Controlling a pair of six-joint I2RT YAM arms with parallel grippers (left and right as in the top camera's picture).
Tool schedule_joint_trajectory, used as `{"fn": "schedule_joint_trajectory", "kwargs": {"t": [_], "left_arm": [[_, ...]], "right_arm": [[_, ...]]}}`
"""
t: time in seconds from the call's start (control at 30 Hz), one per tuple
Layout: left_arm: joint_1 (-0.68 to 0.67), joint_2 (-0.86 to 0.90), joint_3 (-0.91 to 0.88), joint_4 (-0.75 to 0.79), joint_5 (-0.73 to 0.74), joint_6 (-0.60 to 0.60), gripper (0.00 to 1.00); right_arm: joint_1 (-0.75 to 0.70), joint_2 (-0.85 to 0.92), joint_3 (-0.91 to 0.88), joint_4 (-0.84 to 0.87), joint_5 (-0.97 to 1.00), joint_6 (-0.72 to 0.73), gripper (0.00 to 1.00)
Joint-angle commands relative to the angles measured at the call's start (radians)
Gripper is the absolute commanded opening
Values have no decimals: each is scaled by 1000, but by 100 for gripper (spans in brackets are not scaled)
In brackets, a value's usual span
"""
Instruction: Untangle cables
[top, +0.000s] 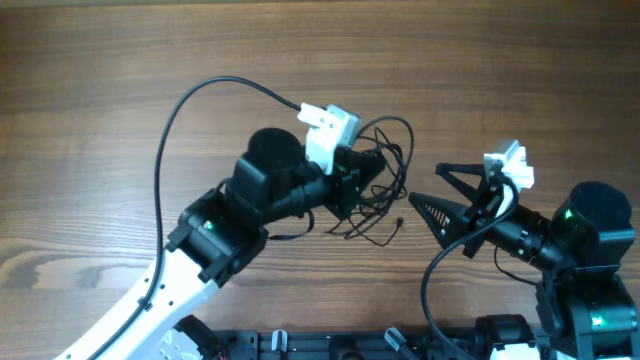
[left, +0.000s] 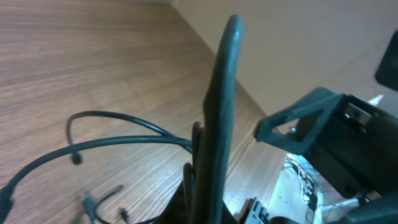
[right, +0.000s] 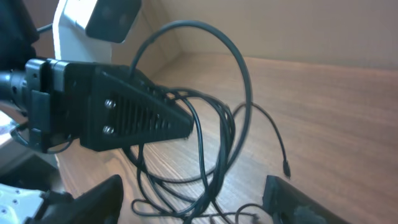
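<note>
The cables (top: 388, 190) are a loose tangle of thin black cords at the table's middle, with plug ends trailing toward the front (top: 399, 221). My left gripper (top: 364, 176) is shut on strands of the cables. In the left wrist view its fingers (left: 217, 124) are pressed together, and a cord (left: 124, 140) runs into them. My right gripper (top: 428, 186) is open just right of the tangle and is empty. In the right wrist view its fingers (right: 196, 202) straddle hanging loops of cable (right: 217, 143) below the left gripper's finger (right: 137, 118).
The wooden table (top: 120, 70) runs to a pale wall at its far side (right: 311, 31). A thick black arm cable (top: 175, 110) arcs over the left arm. White camera housings (top: 328, 128) (top: 508, 165) sit on both wrists. Equipment lies along the front edge (top: 330, 345).
</note>
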Motion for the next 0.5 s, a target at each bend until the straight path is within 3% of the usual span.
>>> {"fn": "schedule_joint_trajectory", "kwargs": {"t": [0.0,0.2,0.47], "left_arm": [[-41,-2,2,44,-5,-16,4],[-45,-2,2,84,-5,-16,4],[-45,-2,2,98,6,-17,4]], "right_arm": [[-5,21,9,10,-34,-27,60],[-5,110,9,10,43,32,32],[-5,153,9,31,-29,20,29]]}}
